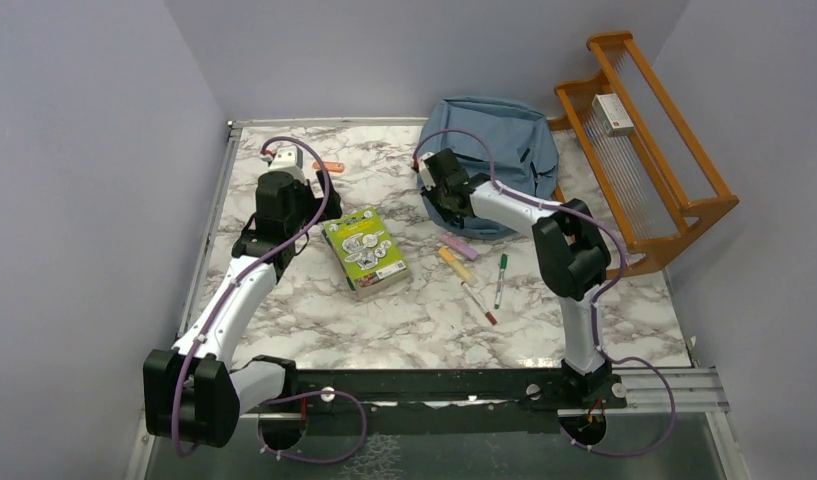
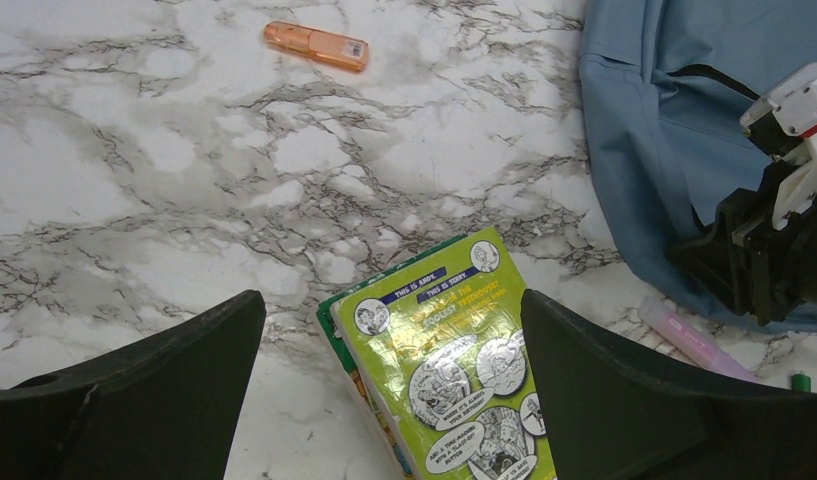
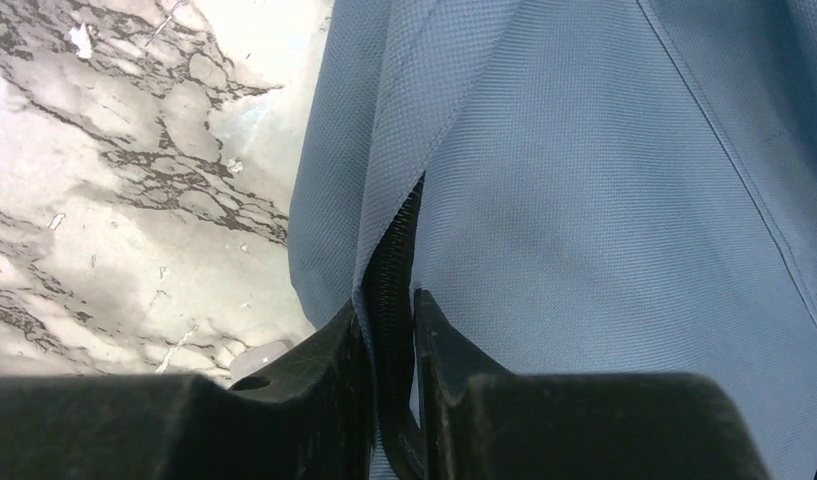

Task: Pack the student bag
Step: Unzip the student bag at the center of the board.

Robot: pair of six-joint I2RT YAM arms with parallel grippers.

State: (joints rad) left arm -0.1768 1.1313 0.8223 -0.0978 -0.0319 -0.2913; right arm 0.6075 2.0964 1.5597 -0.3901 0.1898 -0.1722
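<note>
The slate-blue student bag (image 1: 496, 140) lies at the back right of the table; it also shows in the left wrist view (image 2: 674, 110) and fills the right wrist view (image 3: 604, 200). My right gripper (image 1: 439, 195) (image 3: 389, 320) is shut on the bag's dark zipper edge (image 3: 392, 260) at its near left side. My left gripper (image 1: 274, 215) (image 2: 394, 330) is open and empty, hovering above the far end of a green comic book (image 1: 365, 251) (image 2: 449, 370) that lies on another book.
An orange marker (image 1: 329, 167) (image 2: 317, 45) lies at the back left. A pink highlighter (image 1: 460, 246) (image 2: 689, 340), a yellow one (image 1: 454, 264), a red pen (image 1: 479, 303) and a green pen (image 1: 501, 280) lie near the bag. A wooden rack (image 1: 644, 140) stands at the right.
</note>
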